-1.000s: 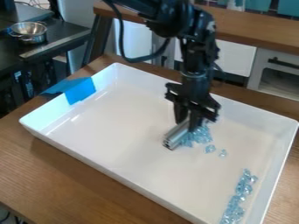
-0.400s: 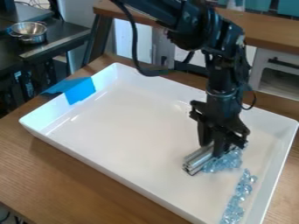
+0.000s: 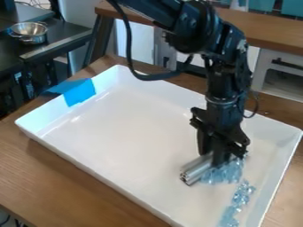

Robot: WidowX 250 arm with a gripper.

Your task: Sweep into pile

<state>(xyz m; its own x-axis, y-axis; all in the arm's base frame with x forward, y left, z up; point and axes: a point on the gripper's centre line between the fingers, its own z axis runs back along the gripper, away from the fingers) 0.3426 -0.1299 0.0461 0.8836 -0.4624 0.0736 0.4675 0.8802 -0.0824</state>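
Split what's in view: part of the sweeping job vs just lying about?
Job:
- metal bar in the gripper's jaws
- clear bluish pieces beside the bar
- strip of similar pieces near the tray's side
- white tray

Just about:
- metal bowl on the dark surface at upper left
- blue tape on the tray wall

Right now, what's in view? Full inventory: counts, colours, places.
Tray: 1, white, on the table
Table: 1, brown, under the tray
Metal bar: 1, silver, in the gripper, slanted
Clear bits: many, pale blue, heaped beside the bar, more trailing along the tray's near right
Tape: 1 patch, blue, over the tray's left wall
Bowl: 1, silver, upper left
Back counter: 1, brown, top
Panels: at least 2, teal, top right
Cable: 1, black, looping off the arm
Arm: 1, black, over the tray
Gripper: 1, black, at the bits
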